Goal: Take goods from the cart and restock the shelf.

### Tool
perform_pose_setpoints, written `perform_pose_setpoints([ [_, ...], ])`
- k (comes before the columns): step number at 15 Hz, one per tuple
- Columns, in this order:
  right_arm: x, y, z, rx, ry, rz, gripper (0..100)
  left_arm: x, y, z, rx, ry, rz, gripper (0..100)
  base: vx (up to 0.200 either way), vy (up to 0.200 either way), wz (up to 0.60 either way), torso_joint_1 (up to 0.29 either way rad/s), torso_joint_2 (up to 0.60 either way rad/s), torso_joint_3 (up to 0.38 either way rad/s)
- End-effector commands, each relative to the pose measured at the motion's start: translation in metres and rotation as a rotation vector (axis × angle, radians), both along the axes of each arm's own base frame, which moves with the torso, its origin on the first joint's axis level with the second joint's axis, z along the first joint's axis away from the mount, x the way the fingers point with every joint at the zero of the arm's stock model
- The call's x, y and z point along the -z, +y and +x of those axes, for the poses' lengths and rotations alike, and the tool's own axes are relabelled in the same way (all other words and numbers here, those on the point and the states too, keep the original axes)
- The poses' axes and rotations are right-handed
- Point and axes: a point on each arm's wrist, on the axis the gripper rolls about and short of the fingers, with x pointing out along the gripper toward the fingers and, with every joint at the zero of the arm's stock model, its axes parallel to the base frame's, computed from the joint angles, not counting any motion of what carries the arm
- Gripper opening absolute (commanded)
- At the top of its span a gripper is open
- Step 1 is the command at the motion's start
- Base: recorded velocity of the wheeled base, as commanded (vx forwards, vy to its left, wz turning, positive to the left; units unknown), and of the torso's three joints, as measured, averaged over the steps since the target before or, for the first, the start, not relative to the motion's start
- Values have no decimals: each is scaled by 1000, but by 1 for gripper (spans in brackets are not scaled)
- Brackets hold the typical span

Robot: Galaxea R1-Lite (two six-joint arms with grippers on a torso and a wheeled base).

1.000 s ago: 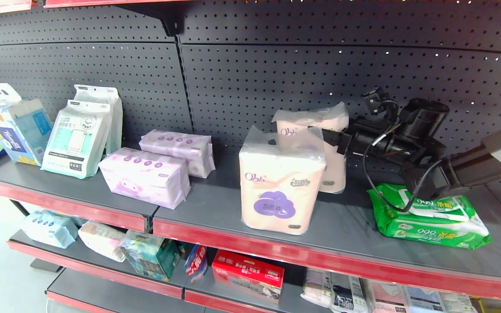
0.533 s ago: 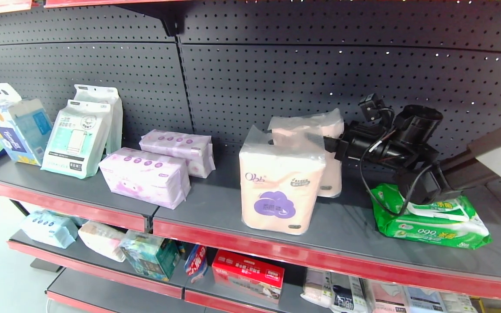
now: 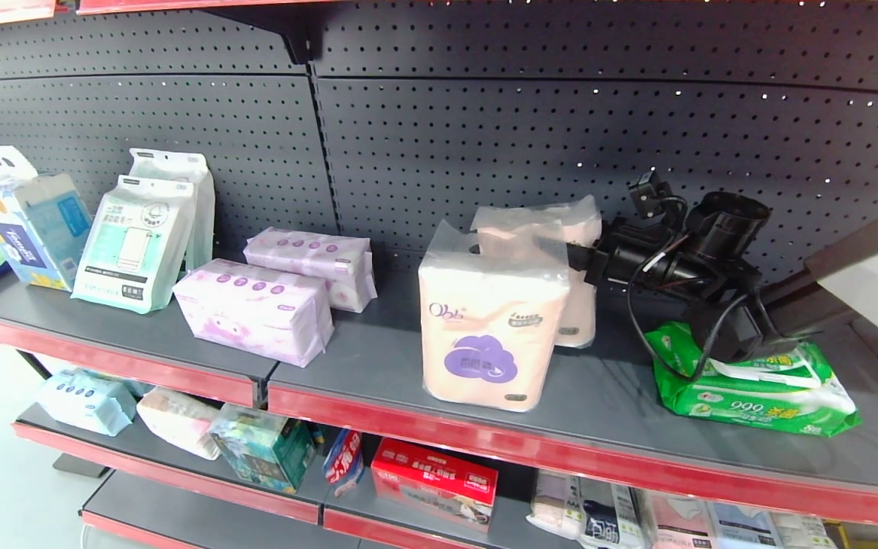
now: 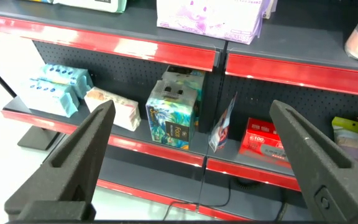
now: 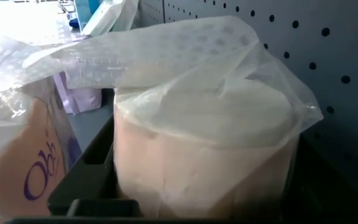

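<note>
A pink toilet-roll pack (image 3: 575, 226) in clear wrap stands on the grey shelf (image 3: 378, 358), close behind a matching pack (image 3: 488, 328) with a purple cloud print. My right gripper (image 3: 582, 261) comes in from the right and is shut on the rear pack's side. The right wrist view has that pack (image 5: 204, 137) close up between the dark fingers (image 5: 82, 186), with the front pack (image 5: 23, 162) beside it. My left gripper (image 4: 191, 107) hangs open and holds nothing, low in front of the lower shelves.
Green wipes packs (image 3: 751, 389) lie under my right arm. Two purple tissue packs (image 3: 256, 309), white pouches (image 3: 138, 244) and a blue box (image 3: 35, 229) stand further left. The pegboard wall (image 3: 485, 137) backs the shelf. Lower shelves (image 4: 135, 143) hold boxes and packs.
My right gripper has moved down and a little left with the rear pack. The pack now rests lower, behind the front pack.
</note>
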Motion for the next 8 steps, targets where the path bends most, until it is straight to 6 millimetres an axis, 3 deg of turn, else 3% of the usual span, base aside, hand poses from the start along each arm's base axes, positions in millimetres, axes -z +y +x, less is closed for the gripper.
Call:
perform_pose_setpoints([
  [1, 3, 2, 4, -5, 5, 2, 0, 0, 0, 0, 0, 1, 0, 100, 0, 0, 0, 0, 0, 0],
  [8, 13, 12, 9, -25, 20, 0, 0, 0, 0, 0, 0, 1, 0, 100, 0, 0, 0, 0, 0, 0],
])
